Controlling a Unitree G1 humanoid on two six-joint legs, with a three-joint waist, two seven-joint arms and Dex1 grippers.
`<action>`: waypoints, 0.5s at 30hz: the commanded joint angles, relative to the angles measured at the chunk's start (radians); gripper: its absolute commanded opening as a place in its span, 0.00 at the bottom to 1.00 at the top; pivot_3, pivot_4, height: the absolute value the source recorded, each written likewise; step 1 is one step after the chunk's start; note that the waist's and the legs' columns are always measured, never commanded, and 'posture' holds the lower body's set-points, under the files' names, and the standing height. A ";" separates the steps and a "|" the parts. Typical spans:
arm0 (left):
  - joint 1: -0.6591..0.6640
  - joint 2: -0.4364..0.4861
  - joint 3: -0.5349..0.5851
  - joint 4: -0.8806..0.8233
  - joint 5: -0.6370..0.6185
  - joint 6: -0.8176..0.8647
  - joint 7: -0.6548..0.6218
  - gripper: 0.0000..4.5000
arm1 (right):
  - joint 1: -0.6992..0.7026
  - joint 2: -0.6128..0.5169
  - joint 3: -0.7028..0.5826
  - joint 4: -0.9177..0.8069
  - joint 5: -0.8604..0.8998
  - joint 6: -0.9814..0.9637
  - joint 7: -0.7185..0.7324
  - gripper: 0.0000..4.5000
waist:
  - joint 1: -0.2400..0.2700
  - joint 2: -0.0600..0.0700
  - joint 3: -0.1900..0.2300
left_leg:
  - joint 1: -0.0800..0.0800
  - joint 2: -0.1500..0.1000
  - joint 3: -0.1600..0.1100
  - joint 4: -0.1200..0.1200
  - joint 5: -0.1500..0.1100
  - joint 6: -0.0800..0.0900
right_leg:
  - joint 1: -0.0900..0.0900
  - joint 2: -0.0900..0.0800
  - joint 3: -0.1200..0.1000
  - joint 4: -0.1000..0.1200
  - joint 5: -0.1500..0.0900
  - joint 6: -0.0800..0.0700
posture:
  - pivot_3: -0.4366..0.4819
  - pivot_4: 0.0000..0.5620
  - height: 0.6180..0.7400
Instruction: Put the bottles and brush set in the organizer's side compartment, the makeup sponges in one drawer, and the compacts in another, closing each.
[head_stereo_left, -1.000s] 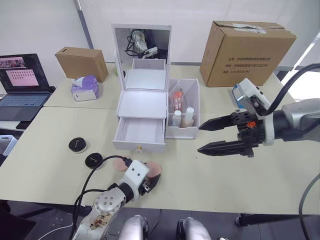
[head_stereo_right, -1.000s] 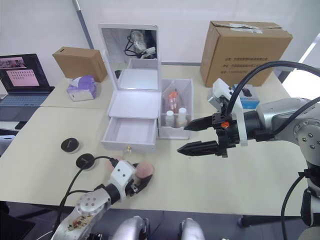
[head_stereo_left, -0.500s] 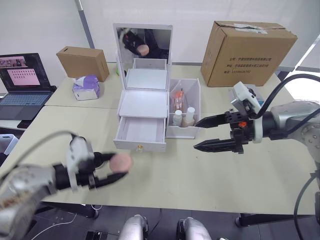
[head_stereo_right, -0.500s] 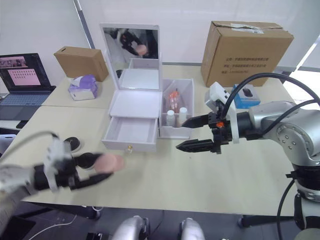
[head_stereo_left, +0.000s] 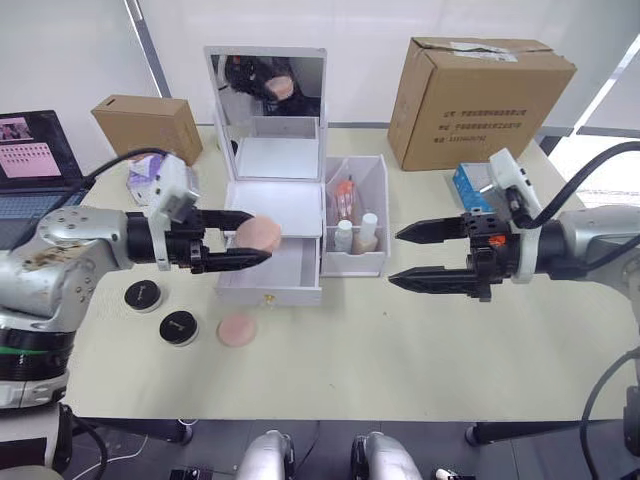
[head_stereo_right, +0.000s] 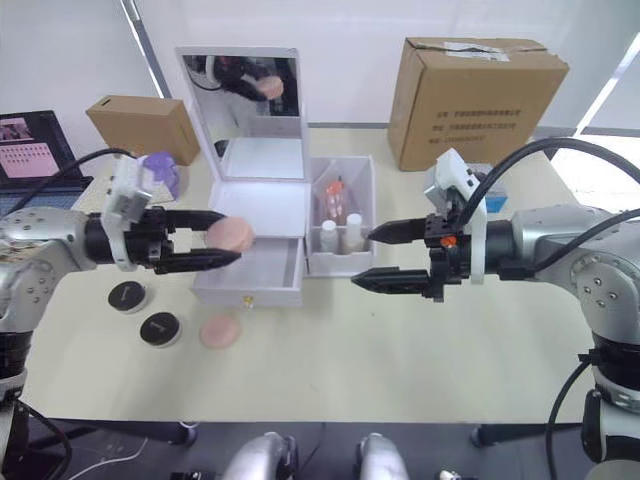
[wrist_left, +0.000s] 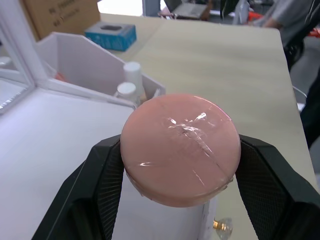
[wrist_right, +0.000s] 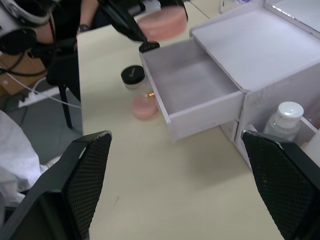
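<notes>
Sponge (head_stereo_left: 256, 234), a pink round pad wrapped in clear film, is held edgewise between the two black fingers (wrist_left: 102, 185) of the left tool (head_stereo_left: 243, 238), which is closed on its rim. It hangs over the left front corner of the open lower drawer (head_stereo_left: 283, 268) of the white organizer (head_stereo_left: 283, 205), well above the drawer floor, which looks bare. The pad seems light and soft, so I judge that a mild squeeze is enough; the film may be slippery, and taking it across the widest part of the rim, as it is now, looks the safest hold. If the tool presses harder the pad may bend and jump out.

A second sponge (head_stereo_left: 237, 329) lies flat on the table (head_stereo_left: 420, 350) just in front of the drawer, near the two black compacts (head_stereo_left: 179, 326). This one will need a grip from the sides, low on its edge, because it lies flat.

In the side compartment (head_stereo_left: 358, 225) the bottles (head_stereo_left: 345, 234) and an orange item stand already upright. The right tool (head_stereo_left: 429, 255) hovers beside this compartment with its fingers apart and holds nothing.

Behind are the raised mirror lid (head_stereo_left: 264, 88), a large cardboard box (head_stereo_left: 478, 88), a small one (head_stereo_left: 146, 125) and a laptop (head_stereo_left: 28, 160).
</notes>
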 joint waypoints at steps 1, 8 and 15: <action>-0.063 -0.034 -0.034 0.097 0.078 -0.084 -0.042 0.66 | -0.015 0.011 -0.082 -0.058 0.093 0.016 -0.054 1.00 | -0.001 0.000 0.000 | 0.000 0.000 0.000 0.000 0.000 0.000 | 0.000 0.000 0.000 0.000 0.000 0.000 | 0.48 0.27 0.92; -0.113 -0.061 -0.090 0.238 0.207 -0.219 -0.128 0.66 | 0.038 0.017 -0.121 -0.107 0.143 0.002 -0.152 1.00 | -0.001 0.000 0.000 | 0.000 0.000 0.000 0.000 0.000 0.000 | 0.000 -0.001 0.000 0.000 0.002 -0.004 | 0.48 0.27 0.92; -0.112 -0.042 -0.096 0.271 0.241 -0.221 -0.213 0.66 | 0.055 0.021 -0.118 -0.116 0.133 -0.049 -0.182 1.00 | -0.003 0.000 0.000 | 0.000 0.000 0.000 0.000 0.000 0.000 | 0.000 -0.001 0.000 0.000 0.001 -0.002 | 0.48 0.27 0.92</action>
